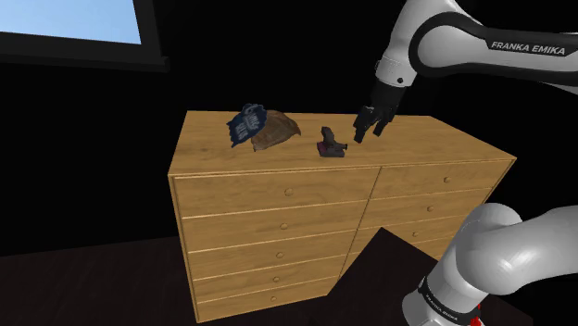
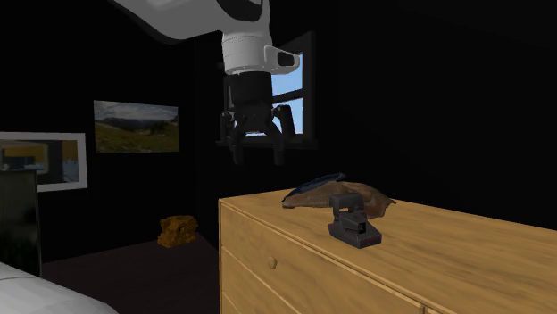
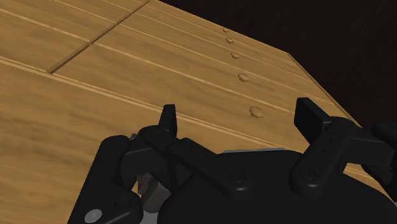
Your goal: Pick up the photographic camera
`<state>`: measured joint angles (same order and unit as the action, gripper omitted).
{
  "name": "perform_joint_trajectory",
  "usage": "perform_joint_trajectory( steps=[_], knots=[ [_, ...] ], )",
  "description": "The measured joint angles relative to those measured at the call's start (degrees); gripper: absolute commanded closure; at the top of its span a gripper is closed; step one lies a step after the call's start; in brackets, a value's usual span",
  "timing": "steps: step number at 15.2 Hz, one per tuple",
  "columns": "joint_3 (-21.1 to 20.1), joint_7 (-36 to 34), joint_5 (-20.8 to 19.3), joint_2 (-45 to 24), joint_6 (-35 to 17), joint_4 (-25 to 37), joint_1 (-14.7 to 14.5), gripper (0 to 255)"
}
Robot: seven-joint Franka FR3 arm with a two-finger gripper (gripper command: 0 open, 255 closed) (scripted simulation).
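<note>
Black two-finger pincer (image 1: 368, 130) hangs wide open above the light wooden dresser (image 1: 426, 141), and the small dark boxy camera (image 1: 332, 144) sits lower, off toward the shoulder view's left.

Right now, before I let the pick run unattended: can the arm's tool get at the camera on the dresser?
Probably yes. The tool hangs open above the dresser, off to one side of the camera, with nothing between them. The brown bundle lies apart, on the camera's other side.
</note>
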<state>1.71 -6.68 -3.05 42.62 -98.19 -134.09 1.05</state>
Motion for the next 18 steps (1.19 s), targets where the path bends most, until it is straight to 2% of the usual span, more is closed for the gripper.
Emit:
perform_joint_trajectory(
  steps=[3,10,18],
  knots=[
    [-0.39,-1.44,-0.59,-2.85,-0.70,1.60,0.74,0],
    [-2.31,-10.35,-4.36,-19.10,-4.94,10.00,4.57,0],
    [-2.29,-20.31,-9.69,-38.34,-4.41,25.02,8.06,0]
  ],
)
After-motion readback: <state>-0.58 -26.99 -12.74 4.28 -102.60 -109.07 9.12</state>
